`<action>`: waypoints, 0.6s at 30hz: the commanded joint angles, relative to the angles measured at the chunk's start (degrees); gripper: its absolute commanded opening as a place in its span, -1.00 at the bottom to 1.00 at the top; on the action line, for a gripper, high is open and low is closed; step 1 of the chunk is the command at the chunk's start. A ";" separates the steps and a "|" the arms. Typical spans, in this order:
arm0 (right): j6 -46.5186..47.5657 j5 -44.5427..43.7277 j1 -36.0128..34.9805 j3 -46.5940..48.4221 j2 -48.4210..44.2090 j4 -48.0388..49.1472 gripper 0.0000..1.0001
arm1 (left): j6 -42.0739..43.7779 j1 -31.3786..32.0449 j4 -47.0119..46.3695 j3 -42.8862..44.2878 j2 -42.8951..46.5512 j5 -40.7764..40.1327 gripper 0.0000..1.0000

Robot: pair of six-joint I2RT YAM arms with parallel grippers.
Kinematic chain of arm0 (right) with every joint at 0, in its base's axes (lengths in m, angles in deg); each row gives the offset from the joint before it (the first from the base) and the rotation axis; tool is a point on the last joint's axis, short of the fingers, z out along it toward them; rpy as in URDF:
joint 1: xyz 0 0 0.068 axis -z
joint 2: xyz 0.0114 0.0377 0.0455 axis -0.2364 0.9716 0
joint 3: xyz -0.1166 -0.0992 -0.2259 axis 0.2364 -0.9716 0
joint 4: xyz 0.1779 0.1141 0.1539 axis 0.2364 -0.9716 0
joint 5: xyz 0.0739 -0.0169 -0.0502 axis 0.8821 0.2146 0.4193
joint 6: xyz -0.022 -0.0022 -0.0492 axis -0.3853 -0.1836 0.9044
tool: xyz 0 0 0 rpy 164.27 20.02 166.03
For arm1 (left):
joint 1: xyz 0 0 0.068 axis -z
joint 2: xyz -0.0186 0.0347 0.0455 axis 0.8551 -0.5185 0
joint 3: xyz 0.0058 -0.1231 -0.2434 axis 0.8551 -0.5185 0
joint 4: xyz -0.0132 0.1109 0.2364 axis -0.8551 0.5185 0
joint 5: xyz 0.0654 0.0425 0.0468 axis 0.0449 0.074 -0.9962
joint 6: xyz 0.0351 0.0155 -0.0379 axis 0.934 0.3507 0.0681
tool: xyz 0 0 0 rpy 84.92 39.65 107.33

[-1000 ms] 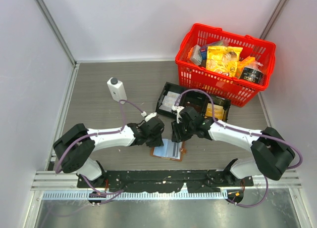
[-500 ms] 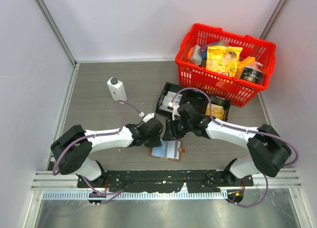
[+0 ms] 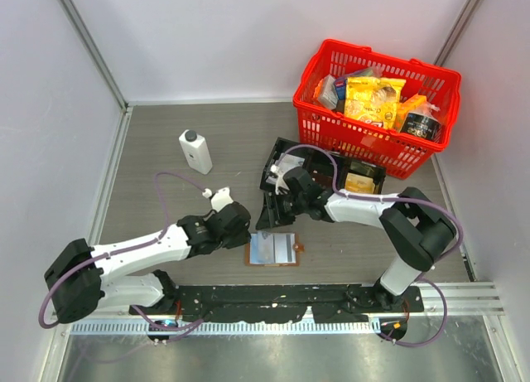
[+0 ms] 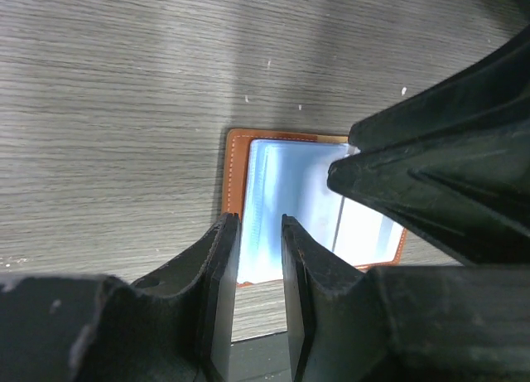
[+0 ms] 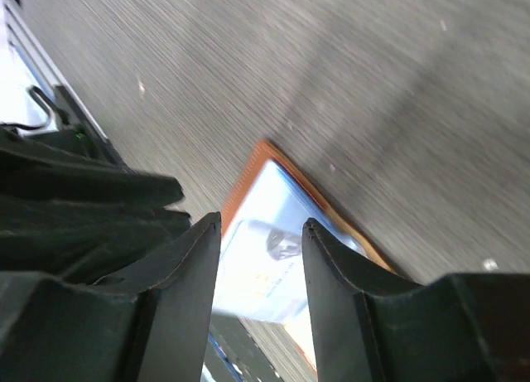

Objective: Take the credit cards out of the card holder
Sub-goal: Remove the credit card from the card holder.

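Note:
The brown card holder (image 3: 273,249) lies open and flat on the table near the front edge, its pale bluish pockets facing up. A whitish credit card (image 5: 273,274) with a small portrait sits in a pocket; pale cards also show in the left wrist view (image 4: 368,224). My left gripper (image 3: 245,228) hovers at the holder's left edge (image 4: 234,162), jaws a narrow gap apart and empty. My right gripper (image 3: 267,211) hangs just above the holder's far left corner, jaws open and empty, with the holder (image 5: 257,162) seen between them.
A black compartment tray (image 3: 273,162) lies behind the right gripper. A red basket (image 3: 331,133) full of packets stands at the back right. A white bottle (image 3: 195,150) stands at the left. The black base rail (image 3: 273,297) runs just in front of the holder.
Both grippers have drawn back leftward off the holder. The left arm has swung low and left. The holder now lies squarer and slightly further left.

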 commanded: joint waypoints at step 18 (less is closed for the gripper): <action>-6.80 1.47 3.34 -8.58 -8.01 13.85 -0.09 | 6.86 -0.04 -5.10 2.60 -2.59 7.56 -0.45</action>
